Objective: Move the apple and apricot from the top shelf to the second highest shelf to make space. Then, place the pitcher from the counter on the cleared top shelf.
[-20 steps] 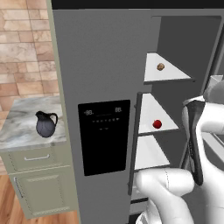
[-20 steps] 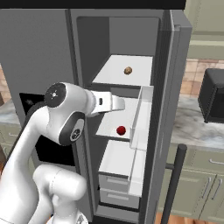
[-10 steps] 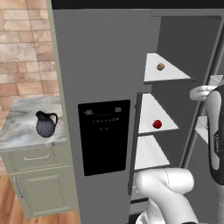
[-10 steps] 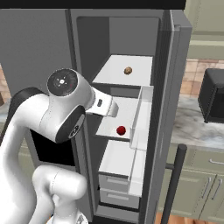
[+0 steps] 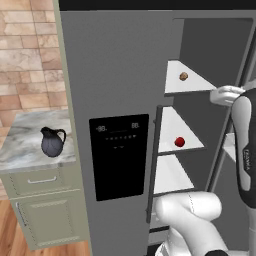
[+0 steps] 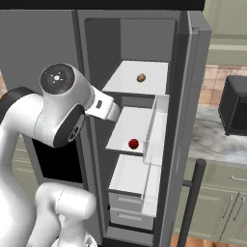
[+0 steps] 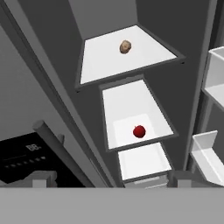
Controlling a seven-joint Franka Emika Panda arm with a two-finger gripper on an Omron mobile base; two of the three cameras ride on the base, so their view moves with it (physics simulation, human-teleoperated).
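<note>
From here I see the fridge open, with the apricot (image 5: pixel 183 76) sitting alone on the top shelf (image 5: pixel 197 86), towards the middle of the panel. One level down, the apple (image 5: pixel 179 142) rests on the second highest shelf (image 5: pixel 167 129), near its front edge. The two fruits are well apart, one shelf above the other.

Through the hand view I look down along both panels: the apricot (image 7: pixel 125 46) up on the top shelf (image 7: pixel 100 59), the apple (image 7: pixel 139 131) below it on the second highest shelf (image 7: pixel 120 105), and a third white panel under that. Door bins (image 7: pixel 209 155) line the right side of that view.

The pitcher (image 5: pixel 52 141) stands upright on the tabletop (image 5: pixel 20 145) to the left of the fridge, handle turned toward the fridge side — nothing touches it.

My arm rises in front of the open compartment; in the right base view its forearm (image 6: pixel 101 104) reaches toward the shelves. As for the fingers (image 7: pixel 37 180), just the dark tips peek up at the bottom of the hand view — nothing sits between them, and I cannot tell how far apart they stand.
</note>
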